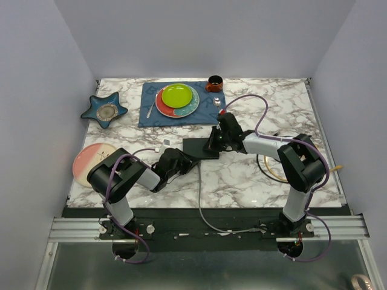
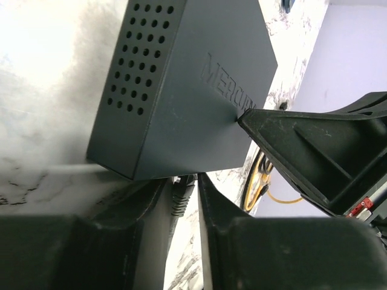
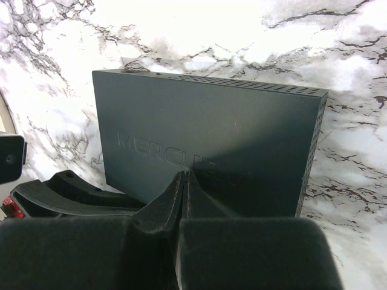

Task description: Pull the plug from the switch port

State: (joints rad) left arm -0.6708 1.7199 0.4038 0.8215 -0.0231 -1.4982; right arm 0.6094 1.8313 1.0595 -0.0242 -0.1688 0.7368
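The switch [image 1: 199,148] is a flat matte-black box lying on the marble table; it also shows in the left wrist view [image 2: 181,84] and the right wrist view [image 3: 205,139]. The plug [image 2: 180,194], with a ribbed dark boot, sits in a socket on its near long edge. My left gripper [image 1: 183,161] [image 2: 184,180] is closed around the plug at that edge. My right gripper [image 1: 214,141] [image 3: 186,176] is shut and empty, its tips resting on the switch's top face near the embossed lettering. The sockets themselves are hidden.
A blue cloth mat [image 1: 148,115] behind the switch carries a green plate [image 1: 177,95] on a red-and-teal plate, with an orange mug [image 1: 214,83] at its corner. A star-shaped dish [image 1: 104,109] and a pink plate [image 1: 84,163] lie left. A yellow cable coil [image 1: 270,172] lies right.
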